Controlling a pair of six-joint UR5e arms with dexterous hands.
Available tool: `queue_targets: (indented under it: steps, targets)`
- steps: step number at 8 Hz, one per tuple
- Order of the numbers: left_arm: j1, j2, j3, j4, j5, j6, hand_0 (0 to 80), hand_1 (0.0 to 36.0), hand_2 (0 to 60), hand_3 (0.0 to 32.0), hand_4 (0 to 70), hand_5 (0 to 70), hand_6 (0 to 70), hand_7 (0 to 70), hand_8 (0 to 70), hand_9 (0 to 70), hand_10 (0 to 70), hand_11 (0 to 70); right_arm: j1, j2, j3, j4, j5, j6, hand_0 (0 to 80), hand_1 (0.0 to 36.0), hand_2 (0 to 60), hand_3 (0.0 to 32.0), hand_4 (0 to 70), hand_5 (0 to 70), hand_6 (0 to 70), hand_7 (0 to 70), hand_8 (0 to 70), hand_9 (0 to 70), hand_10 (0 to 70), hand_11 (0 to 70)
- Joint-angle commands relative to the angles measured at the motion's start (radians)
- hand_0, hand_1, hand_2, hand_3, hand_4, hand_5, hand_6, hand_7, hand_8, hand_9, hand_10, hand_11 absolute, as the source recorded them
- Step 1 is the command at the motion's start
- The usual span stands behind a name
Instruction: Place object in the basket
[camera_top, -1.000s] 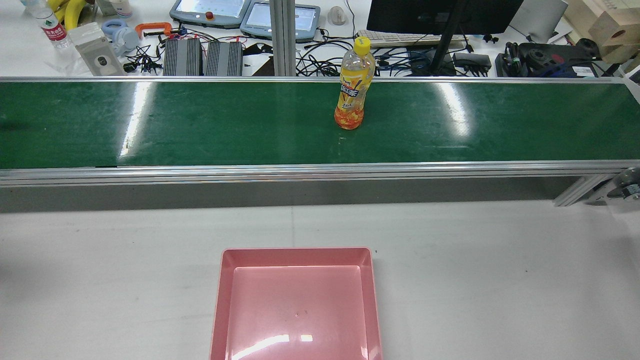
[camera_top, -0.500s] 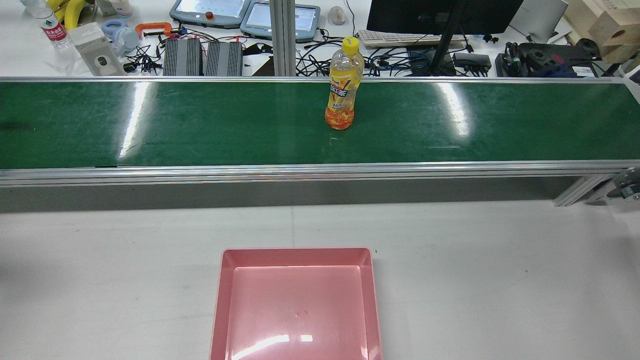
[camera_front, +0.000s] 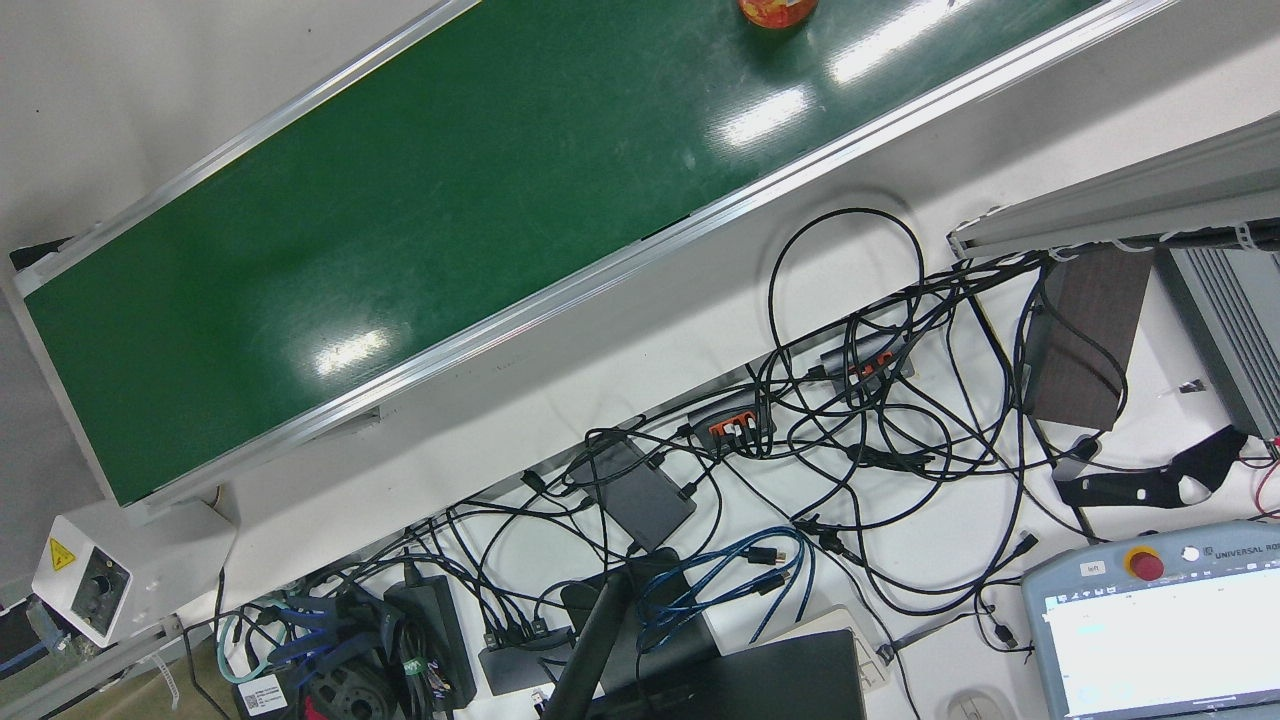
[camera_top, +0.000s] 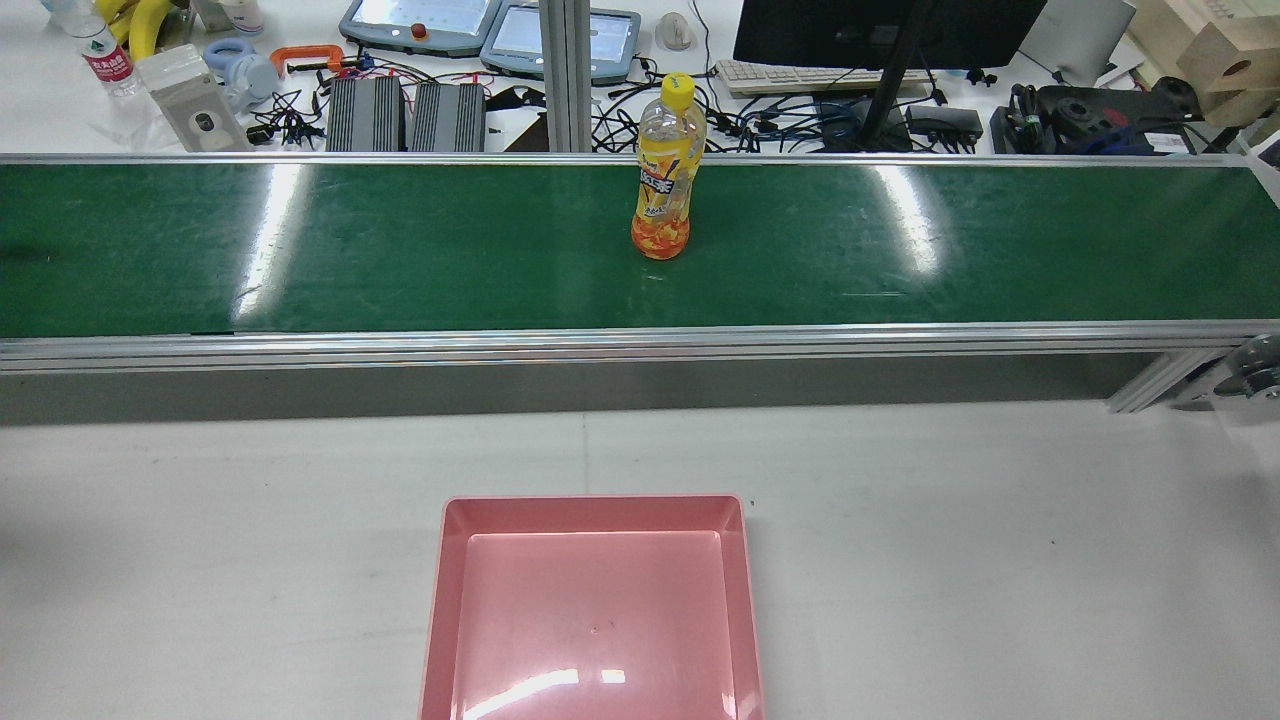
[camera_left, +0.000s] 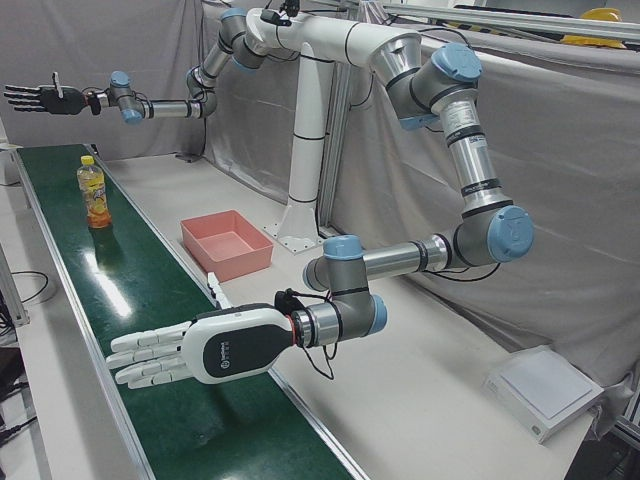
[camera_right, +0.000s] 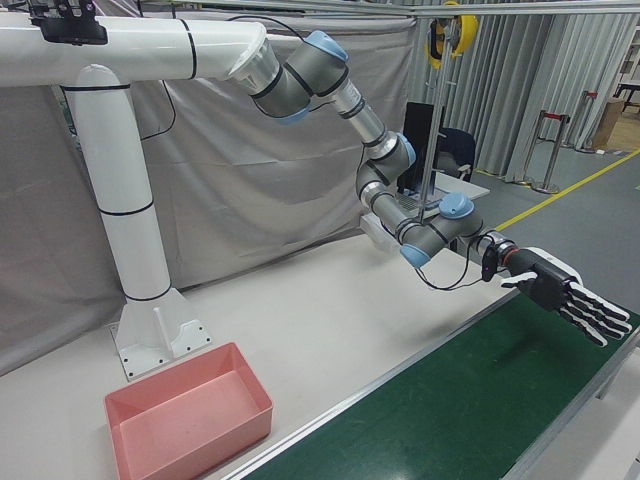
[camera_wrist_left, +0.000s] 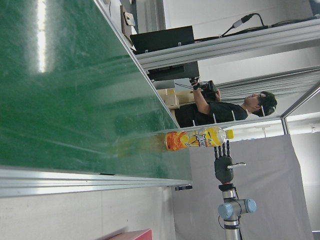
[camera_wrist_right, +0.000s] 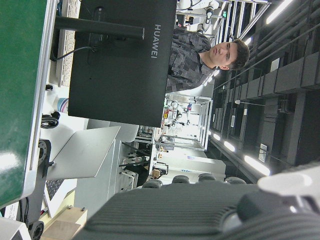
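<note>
Standing upright on the green belt (camera_top: 400, 250) at twelve o'clock from the empty pink basket (camera_top: 592, 512), the bottle (camera_top: 663, 170) waits ungrasped, both the left hand (camera_left: 165, 353) and right hand (camera_right: 570, 294) spread open, everything left to do.

Rear view: high, looking forward and down over the long green conveyor belt (camera_top: 400, 250) and shallow pink plastic basket (camera_top: 594, 610). Front view: steep top-down, close on belt end and cable clutter. Left-front and right-front views: wide, from opposite front corners, both catching basket and belt. Hand views lie sideways (left one low along the belt). Rear, left-front, left hand views share the upright yellow-capped orange drink bottle (camera_top: 662, 168).
</note>
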Motion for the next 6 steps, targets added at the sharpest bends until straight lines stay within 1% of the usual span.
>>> queue_targets:
  steps: [1, 4, 6]
  targets:
    - [0.0, 0.0, -0.008, 0.0, 0.001, 0.0, 50.7, 15.4, 0.0, 0.0, 0.0, 2.7, 0.0, 0.0, 0.0, 0.0, 3.6, 7.4, 0.0, 0.0, 0.0, 0.0, 0.0, 0.0, 0.0, 0.0, 0.0, 0.0, 0.0, 0.0, 0.0, 0.0, 0.0, 0.0, 0.0, 0.0]
    - [0.003, 0.0, -0.008, 0.0, 0.001, 0.002, 50.7, 15.6, 0.0, 0.0, 0.0, 2.8, 0.0, 0.0, 0.0, 0.0, 3.7, 7.6, 0.0, 0.0, 0.0, 0.0, 0.0, 0.0, 0.0, 0.0, 0.0, 0.0, 0.0, 0.0, 0.0, 0.0, 0.0, 0.0, 0.0, 0.0]
    - [0.003, 0.0, -0.008, 0.002, 0.001, 0.002, 50.3, 15.1, 0.0, 0.0, 0.0, 2.7, 0.0, 0.0, 0.0, 0.0, 3.9, 7.9, 0.0, 0.0, 0.0, 0.0, 0.0, 0.0, 0.0, 0.0, 0.0, 0.0, 0.0, 0.0, 0.0, 0.0, 0.0, 0.0, 0.0, 0.0]
